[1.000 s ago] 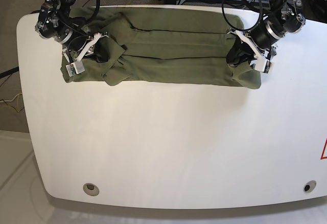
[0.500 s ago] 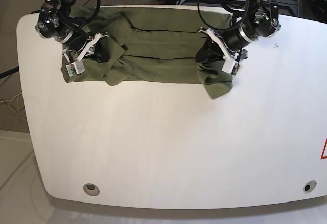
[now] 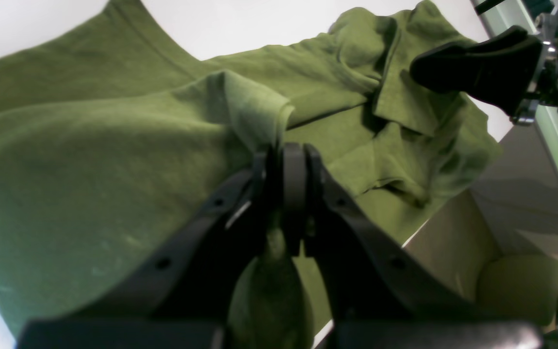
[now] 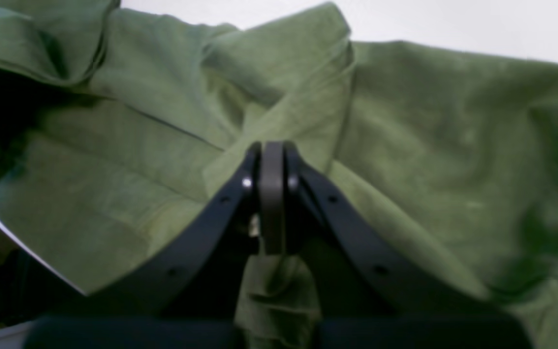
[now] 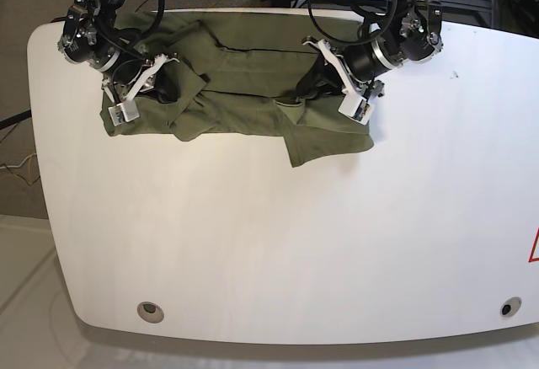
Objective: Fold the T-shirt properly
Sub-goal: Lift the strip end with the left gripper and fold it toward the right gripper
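On table (image 5: 253,243), T-shirt (image 5: 244,108); wrist views alone show both hands pinching cloth

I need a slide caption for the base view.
Both grippers pinch the T-shirt on the white table.

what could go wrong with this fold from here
1. The left claw is shut on a small pinch of the T-shirt; the cloth may slip out mid-fold.
2. The folded end hangs skewed and bunched, so the fold could land crooked.
3. The right claw grips a rumpled sleeve area, which may stay creased.
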Controlling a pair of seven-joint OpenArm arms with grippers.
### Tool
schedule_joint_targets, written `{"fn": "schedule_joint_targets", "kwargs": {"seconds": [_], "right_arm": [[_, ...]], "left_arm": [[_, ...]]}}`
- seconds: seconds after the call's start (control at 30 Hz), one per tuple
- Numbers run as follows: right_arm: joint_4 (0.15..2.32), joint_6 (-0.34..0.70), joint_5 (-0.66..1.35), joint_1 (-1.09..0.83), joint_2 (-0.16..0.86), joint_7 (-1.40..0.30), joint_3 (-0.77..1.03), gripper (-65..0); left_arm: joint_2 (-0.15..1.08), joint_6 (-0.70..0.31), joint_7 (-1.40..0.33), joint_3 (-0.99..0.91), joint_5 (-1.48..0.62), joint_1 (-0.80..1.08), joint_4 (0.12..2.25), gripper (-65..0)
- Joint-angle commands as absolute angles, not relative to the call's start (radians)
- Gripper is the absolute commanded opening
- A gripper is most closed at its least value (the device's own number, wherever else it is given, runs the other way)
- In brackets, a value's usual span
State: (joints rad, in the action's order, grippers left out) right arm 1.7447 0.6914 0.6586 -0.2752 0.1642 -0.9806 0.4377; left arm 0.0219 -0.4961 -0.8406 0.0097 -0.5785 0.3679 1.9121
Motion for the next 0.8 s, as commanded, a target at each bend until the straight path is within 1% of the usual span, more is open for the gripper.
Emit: {"fn": "schedule_joint_targets", "kwargs": {"seconds": [0.0, 0.43, 0.77], "right_arm": [[1.765, 0.698, 0.68, -0.268, 0.174, -0.965, 0.439, -65.0], [1.767, 0.698, 0.685, -0.268, 0.172, -0.966, 0.437, -65.0], [1.764, 0.698, 0.682, -0.266, 0.172, -0.962, 0.436, -65.0]], "left_arm": [[0.008, -0.5, -0.819, 0.019, -0.606, 0.361, 1.943, -65.0], [-0.047, -0.493, -0.826, 0.114, -0.59, 0.324, 1.94, -65.0], [-0.063, -0.497, -0.823, 0.173, -0.576, 0.293, 1.899, -65.0]]}}
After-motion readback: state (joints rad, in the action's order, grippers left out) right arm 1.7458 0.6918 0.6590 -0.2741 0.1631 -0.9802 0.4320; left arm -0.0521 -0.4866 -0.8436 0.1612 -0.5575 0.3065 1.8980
